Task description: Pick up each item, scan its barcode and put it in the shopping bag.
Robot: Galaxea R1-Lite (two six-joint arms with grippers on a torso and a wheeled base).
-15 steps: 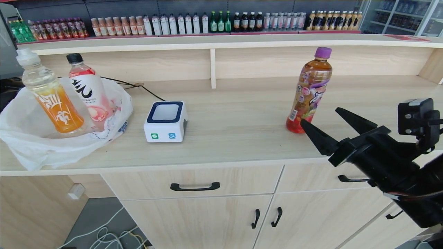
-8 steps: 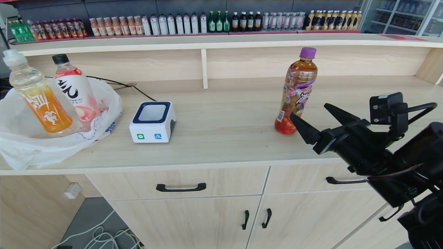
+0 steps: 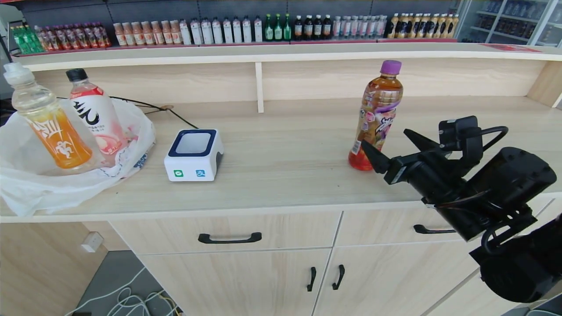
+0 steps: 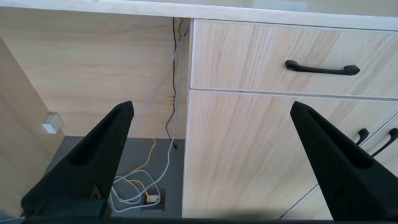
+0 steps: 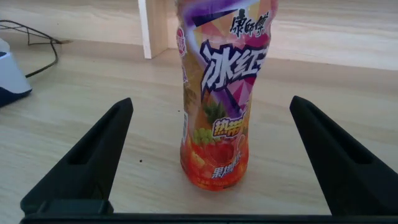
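On the right part of the counter [image 3: 285,184] I have the purple-capped bottle [image 3: 376,109] standing upright; my right gripper [image 3: 385,139] sits just in front of its lower half, fingers spread wide, and the right wrist view shows the bottle lined up with the gap between them, untouched; well to the left stands the white scanner [image 3: 193,153], window facing up; at the counter's left end the shopping bag [image 3: 26,193] lies open with an orange bottle [image 3: 48,120] and a pink-and-white bottle [image 3: 99,116] upright inside; my left gripper [image 4: 211,106] hangs below the counter edge, facing a cabinet drawer [image 4: 267,56], fingers wide apart, holding nothing.
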